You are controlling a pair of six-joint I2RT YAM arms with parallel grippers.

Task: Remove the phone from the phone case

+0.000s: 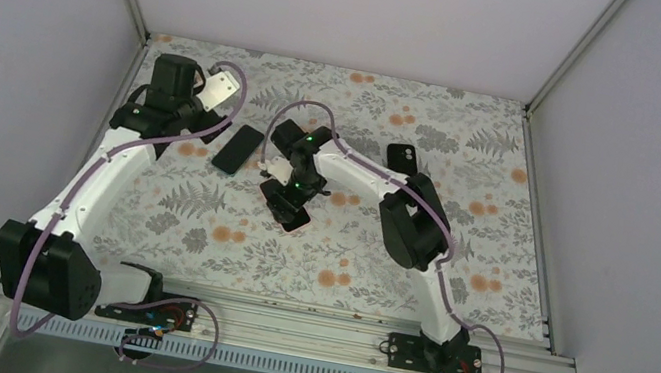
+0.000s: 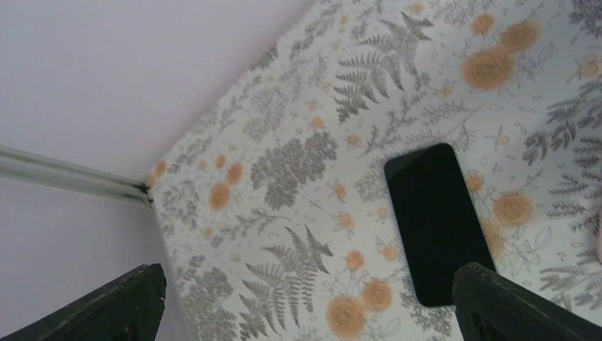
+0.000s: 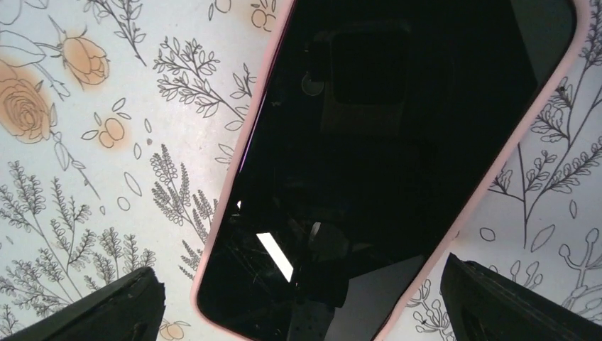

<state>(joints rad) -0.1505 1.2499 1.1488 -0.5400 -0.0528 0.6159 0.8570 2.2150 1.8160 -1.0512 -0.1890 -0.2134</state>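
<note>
A phone in a pink case (image 3: 397,163) lies screen up on the floral table. My right gripper (image 3: 302,316) is open and hangs straight over its lower end, one finger on each side, apart from it. In the top view this gripper (image 1: 290,190) is at mid-table over the cased phone (image 1: 294,218). A bare black phone (image 2: 436,220) lies flat near the back left, also seen in the top view (image 1: 238,149). My left gripper (image 2: 305,312) is open and empty, above the table to the left of that phone; in the top view it (image 1: 216,94) is at the back left.
A small black case-like object (image 1: 402,158) lies behind the right arm's forearm. The enclosure's white walls stand close on the left (image 2: 85,85) and at the back. A metal rail (image 1: 334,324) runs along the near edge.
</note>
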